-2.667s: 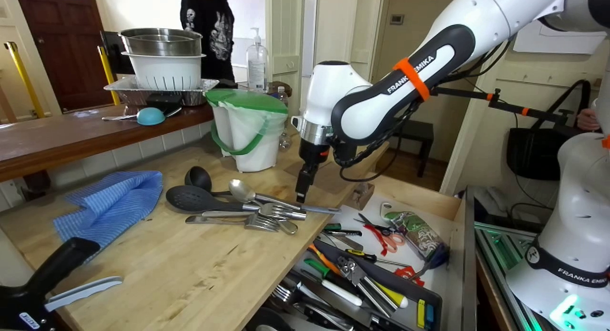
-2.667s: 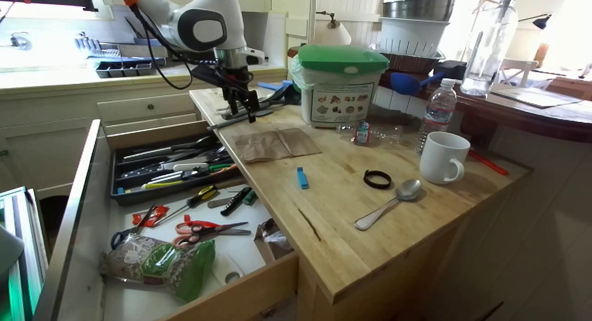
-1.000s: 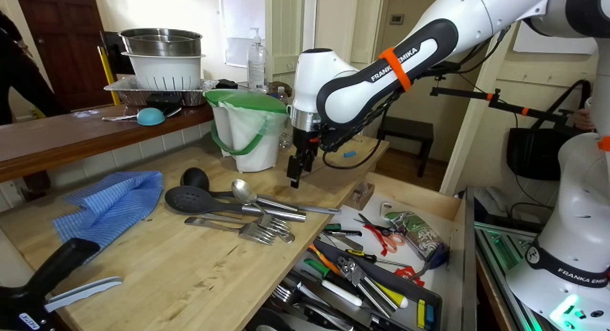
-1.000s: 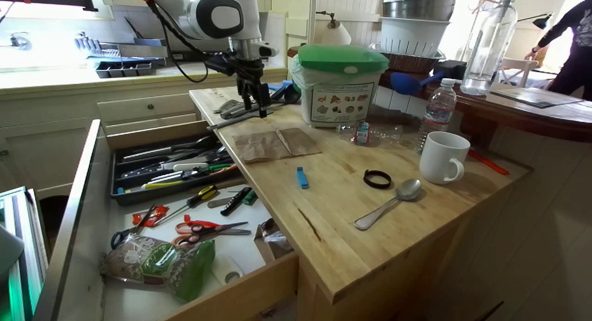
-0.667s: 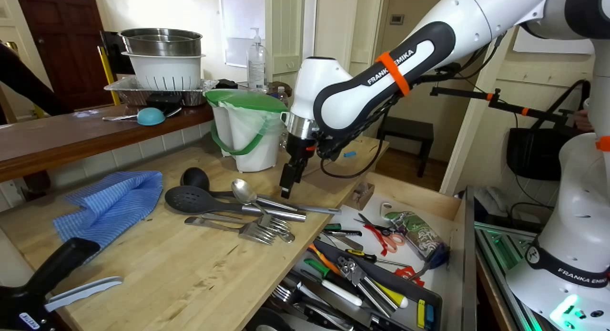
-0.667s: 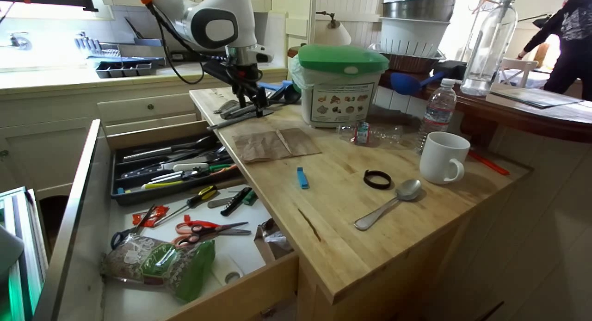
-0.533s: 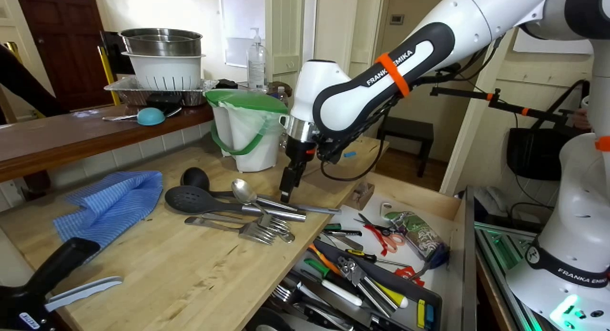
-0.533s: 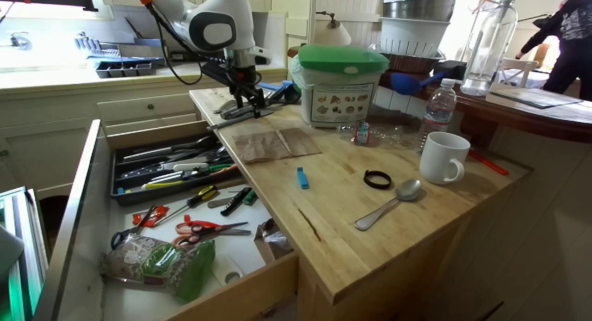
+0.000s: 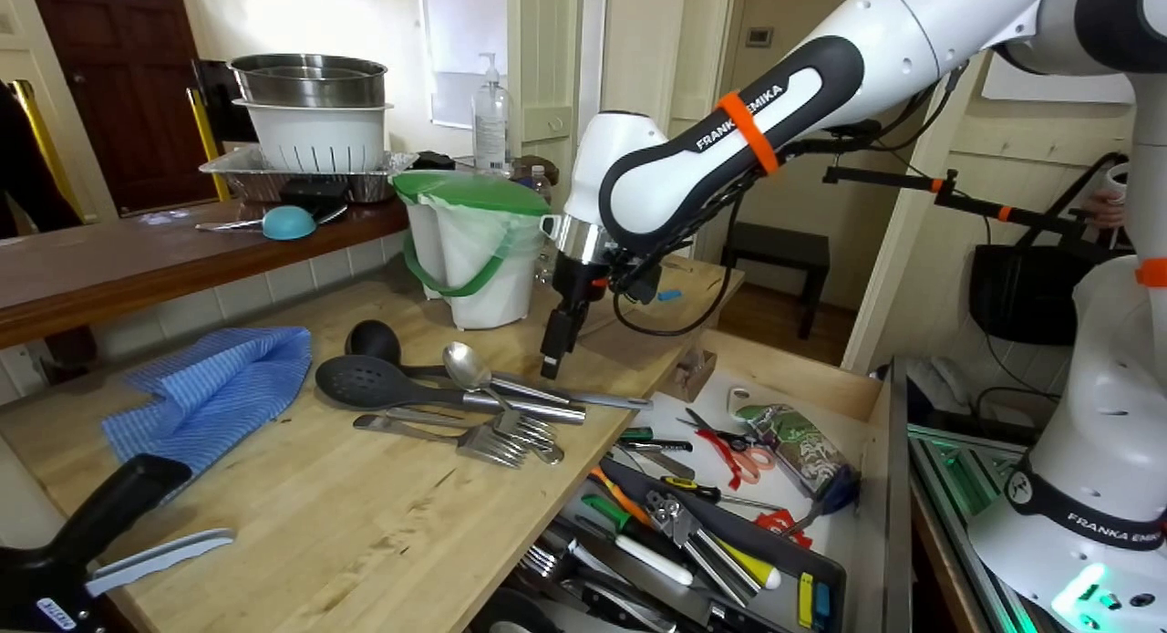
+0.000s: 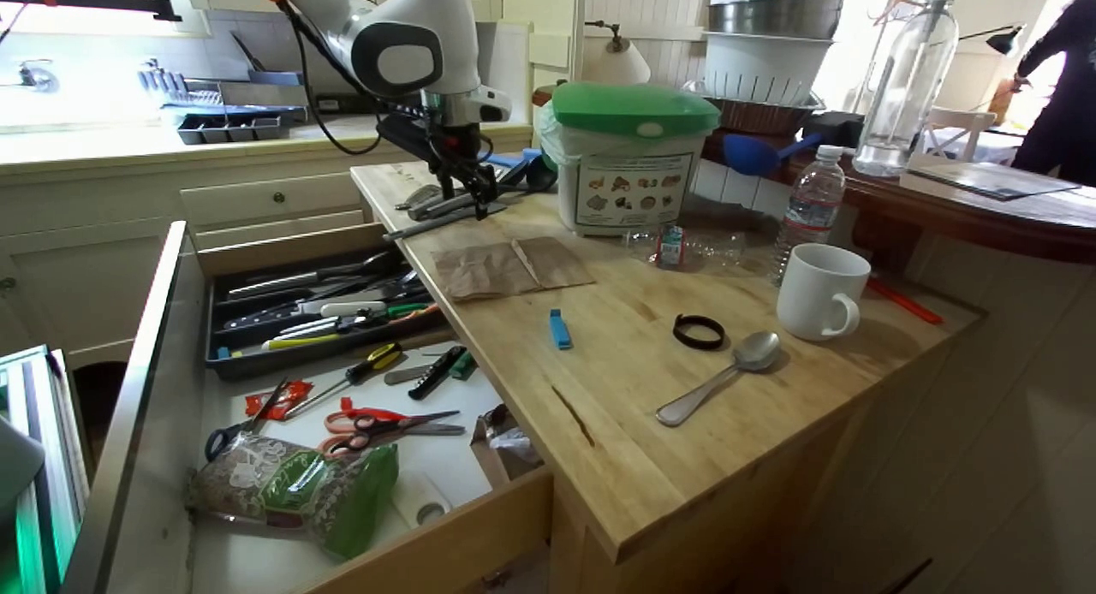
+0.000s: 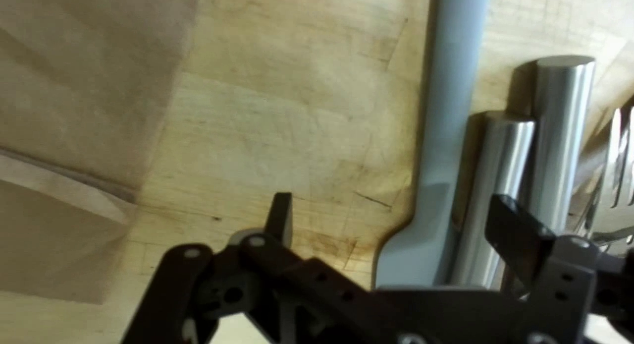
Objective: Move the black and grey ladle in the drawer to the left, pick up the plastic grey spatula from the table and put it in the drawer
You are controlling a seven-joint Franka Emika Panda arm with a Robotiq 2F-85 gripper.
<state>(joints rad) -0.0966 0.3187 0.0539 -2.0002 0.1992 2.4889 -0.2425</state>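
End effector (image 11: 391, 205): lower than a second ago, spread wide, empty.
Grey spatula (image 11: 446, 136): between its tips; you seem set to grab.
Metal handle (image 11: 499, 180): there too.

The grey spatula (image 11: 446, 111) runs clean off the wrist view's top edge, its lower end lost behind the gripper (image 11: 391, 217)! Brown paper (image 11: 74, 86), sliced by that view's left edge! The drawer (image 10: 479, 530), chopped at the bottom in both exterior views!
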